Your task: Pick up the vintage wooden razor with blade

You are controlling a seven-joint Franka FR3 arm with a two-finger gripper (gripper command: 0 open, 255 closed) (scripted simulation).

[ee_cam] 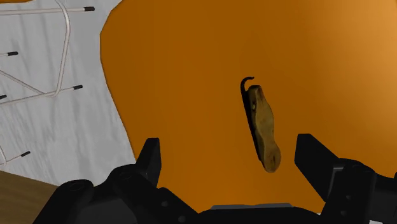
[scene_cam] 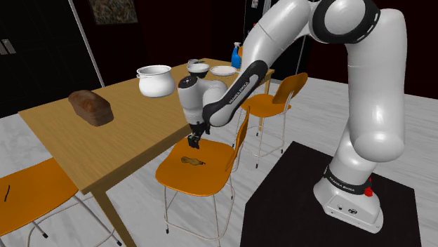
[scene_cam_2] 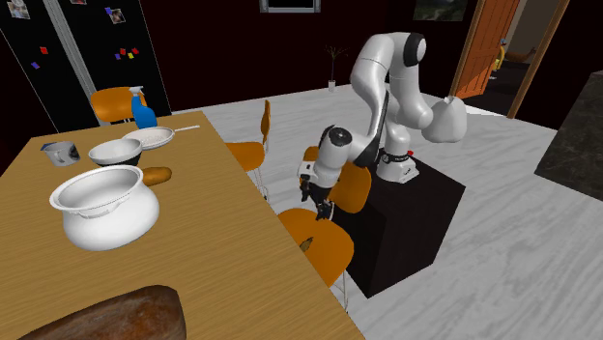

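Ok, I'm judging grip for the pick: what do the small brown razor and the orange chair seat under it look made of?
Small brown razor: the handle looks like matte wood, mottled tan and brown; the thin dark strip along one edge, hooked at its end, may be metal. Orange chair seat: smooth, even colour with soft shading, likely plastic or lacquer.
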